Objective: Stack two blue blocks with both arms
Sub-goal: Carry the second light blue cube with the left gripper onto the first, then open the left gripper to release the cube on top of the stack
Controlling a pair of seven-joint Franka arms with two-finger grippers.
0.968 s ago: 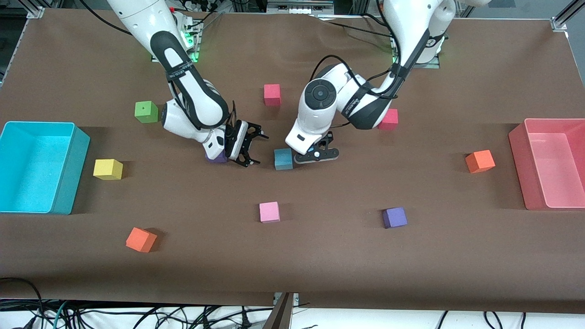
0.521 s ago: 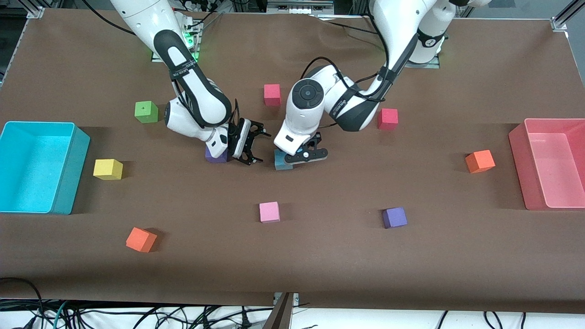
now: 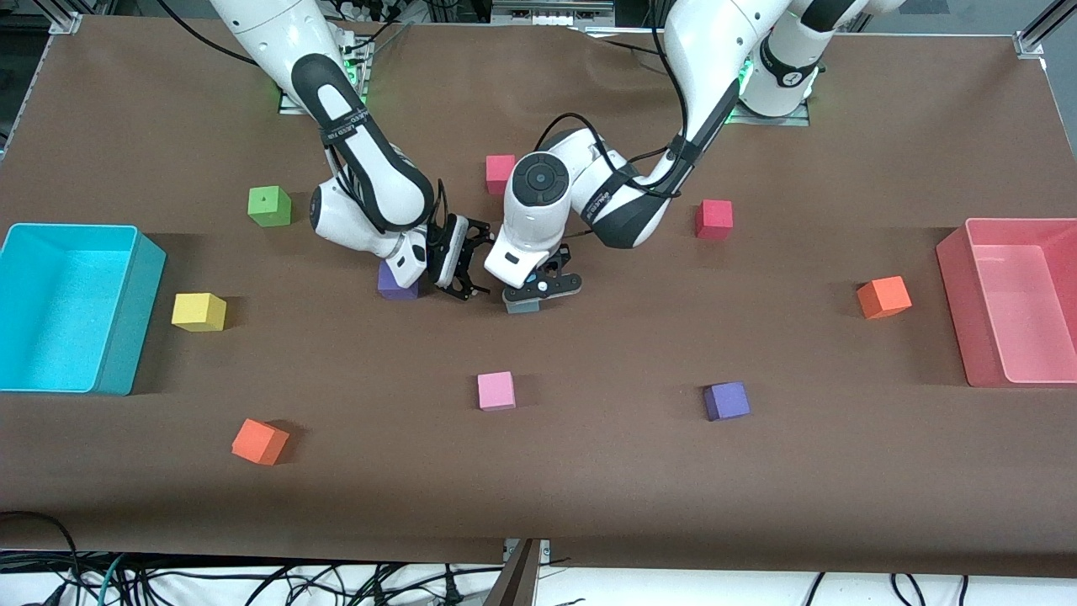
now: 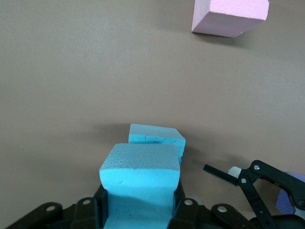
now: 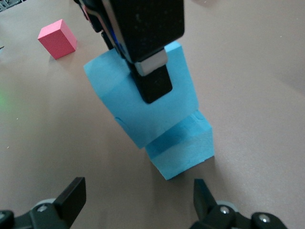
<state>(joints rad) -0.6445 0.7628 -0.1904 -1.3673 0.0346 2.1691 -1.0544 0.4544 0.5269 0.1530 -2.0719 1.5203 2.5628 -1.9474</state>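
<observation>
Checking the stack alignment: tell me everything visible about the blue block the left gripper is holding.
The held blue block is a light sky-blue foam cube with a grainy surface, clamped between the left gripper fingers. It sits tilted, low over the second blue block on the table, overlapping it off-centre; whether they touch is unclear. The open right gripper waits beside.

My arms (image 3: pixel 370 160) are white with black bands, my grippers black. My left gripper (image 4: pixel 138 210) holds a sky-blue block (image 4: pixel 139 179); the block under it (image 5: pixel 183 145) is the same blue. Around me on the brown table (image 3: pixel 589 471): two purple cubes (image 3: pixel 397 282), three pink cubes (image 3: pixel 496 390), a green cube (image 3: pixel 269 205), a yellow cube (image 3: pixel 198 311), two orange cubes (image 3: pixel 259 441), a cyan bin (image 3: pixel 126 311) and a pink bin (image 3: pixel 959 303).
</observation>
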